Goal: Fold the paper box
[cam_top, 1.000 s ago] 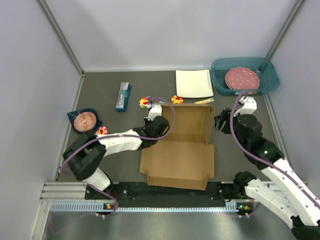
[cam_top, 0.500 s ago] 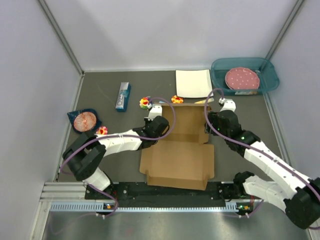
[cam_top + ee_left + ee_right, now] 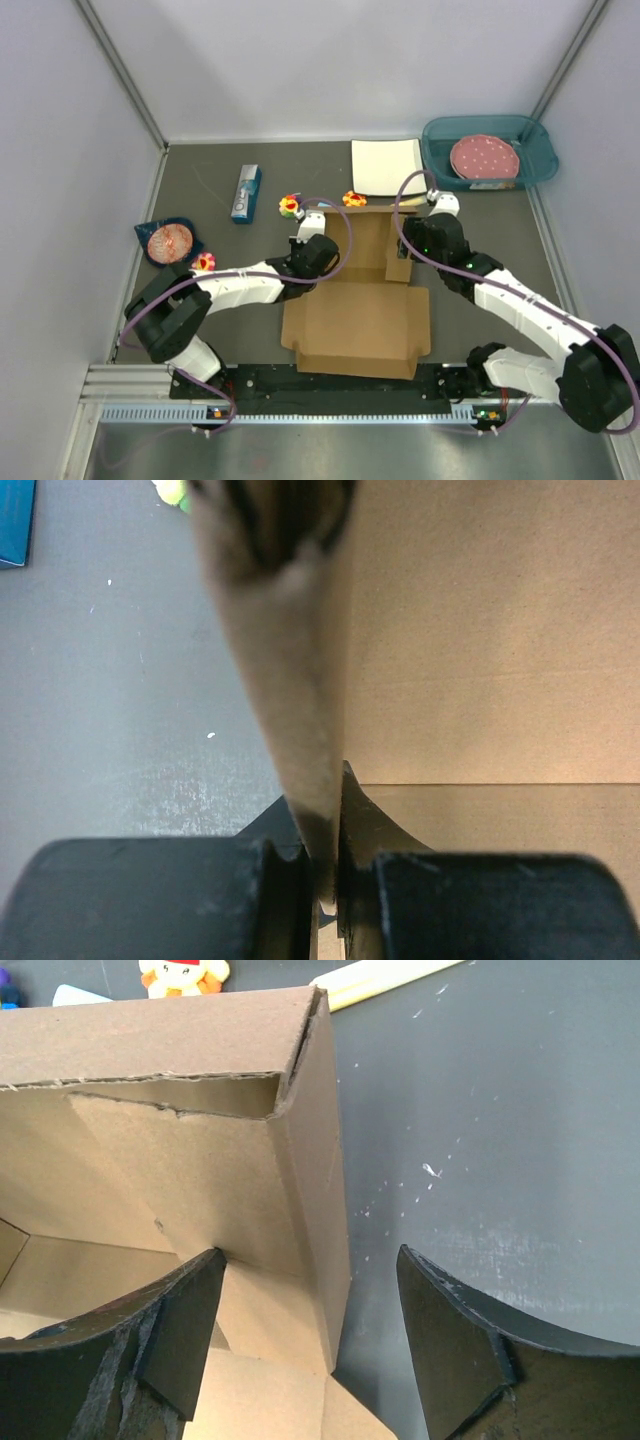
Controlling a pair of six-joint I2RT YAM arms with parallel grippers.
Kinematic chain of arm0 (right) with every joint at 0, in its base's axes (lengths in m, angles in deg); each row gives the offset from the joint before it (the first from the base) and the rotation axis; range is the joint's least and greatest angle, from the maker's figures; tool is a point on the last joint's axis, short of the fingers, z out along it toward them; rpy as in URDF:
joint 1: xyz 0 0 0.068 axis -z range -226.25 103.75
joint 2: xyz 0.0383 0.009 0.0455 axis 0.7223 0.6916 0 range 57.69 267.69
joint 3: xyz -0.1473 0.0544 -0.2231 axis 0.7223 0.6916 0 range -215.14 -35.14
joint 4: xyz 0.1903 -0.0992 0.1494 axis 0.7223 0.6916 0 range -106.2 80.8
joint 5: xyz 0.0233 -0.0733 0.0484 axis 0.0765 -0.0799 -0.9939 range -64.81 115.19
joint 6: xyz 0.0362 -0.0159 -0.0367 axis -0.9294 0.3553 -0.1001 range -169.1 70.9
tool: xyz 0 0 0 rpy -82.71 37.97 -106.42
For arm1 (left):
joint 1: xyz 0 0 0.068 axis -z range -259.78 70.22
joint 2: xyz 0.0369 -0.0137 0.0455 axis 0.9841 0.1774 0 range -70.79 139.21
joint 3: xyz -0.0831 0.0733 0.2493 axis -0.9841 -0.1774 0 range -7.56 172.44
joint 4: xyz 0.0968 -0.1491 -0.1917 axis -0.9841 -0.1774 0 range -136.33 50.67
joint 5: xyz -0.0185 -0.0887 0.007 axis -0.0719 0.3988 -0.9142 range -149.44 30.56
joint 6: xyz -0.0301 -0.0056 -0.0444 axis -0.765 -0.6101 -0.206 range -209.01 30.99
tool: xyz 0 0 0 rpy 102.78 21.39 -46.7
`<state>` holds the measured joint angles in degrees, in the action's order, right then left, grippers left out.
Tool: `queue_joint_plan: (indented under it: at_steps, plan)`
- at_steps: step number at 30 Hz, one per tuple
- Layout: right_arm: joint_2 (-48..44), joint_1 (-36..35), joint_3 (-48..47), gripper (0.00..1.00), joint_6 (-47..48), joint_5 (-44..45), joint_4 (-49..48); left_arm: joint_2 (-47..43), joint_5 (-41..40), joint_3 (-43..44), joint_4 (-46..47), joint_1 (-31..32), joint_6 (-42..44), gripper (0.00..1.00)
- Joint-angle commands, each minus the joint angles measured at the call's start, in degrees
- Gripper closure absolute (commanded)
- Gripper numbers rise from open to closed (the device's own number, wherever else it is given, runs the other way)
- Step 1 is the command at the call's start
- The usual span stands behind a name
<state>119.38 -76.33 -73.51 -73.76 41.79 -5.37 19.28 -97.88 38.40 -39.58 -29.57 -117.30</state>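
Observation:
The brown paper box (image 3: 355,320) lies mid-table, its lid panel flat toward me and its tray part (image 3: 365,240) behind, side walls raised. My left gripper (image 3: 317,258) is shut on the tray's left wall, which runs up between its jaws in the left wrist view (image 3: 300,680). My right gripper (image 3: 404,247) is open and straddles the tray's right wall (image 3: 318,1200): one finger (image 3: 185,1325) is inside the box, the other (image 3: 455,1335) is outside over the dark table.
A white square plate (image 3: 388,167) and a yellowish stick (image 3: 408,202) lie just behind the box. A teal bin (image 3: 530,160) with a pink disc stands back right. A blue packet (image 3: 246,192), small toys (image 3: 290,205) and a dark pouch (image 3: 170,240) lie to the left.
My right arm has swung left from the table's right side to the box, and the tray's right wall now stands between its open jaws. My left gripper has held still.

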Motion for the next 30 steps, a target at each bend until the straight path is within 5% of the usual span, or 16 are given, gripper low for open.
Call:
queue_joint_plan:
  at_steps: [1, 5, 14, 17, 19, 22, 25, 30]
  plan:
    - [3.8, 0.6, -3.2, 0.32, 0.9, -0.2, -5.0, -0.8, 2.0, -1.9, -4.2, 1.2, 4.4, 1.00]
    - [7.2, 0.6, -3.8, 0.43, 1.6, 0.7, -4.8, -0.9, 1.9, -1.9, -4.2, 1.3, 4.4, 1.00]
    - [7.0, 0.6, -2.8, 1.00, 2.4, 4.8, -2.7, -0.8, 1.4, -1.8, -3.8, 1.4, 4.5, 1.00]
    - [6.9, 0.7, -2.9, 1.00, 2.6, 4.6, -2.7, -0.6, 1.6, -1.6, -3.9, 1.3, 4.4, 1.00]
    - [7.0, 0.6, -2.9, 0.80, 2.6, 4.1, -2.8, -0.5, 1.7, -1.4, -3.9, 1.3, 4.1, 1.00]
    - [7.9, 0.7, -2.9, 0.65, 2.6, 4.1, -2.7, -0.6, 1.8, -1.3, -3.9, 1.4, 3.9, 1.00]
    - [9.4, 0.6, -3.0, 0.66, 2.6, 4.1, -2.5, -0.7, 1.9, -1.4, -3.8, 1.3, 3.7, 1.00]
    - [11.4, 0.6, -3.6, 0.98, 2.8, 4.8, -0.2, -0.9, 1.6, -1.6, -3.9, 1.3, 3.6, 1.00]
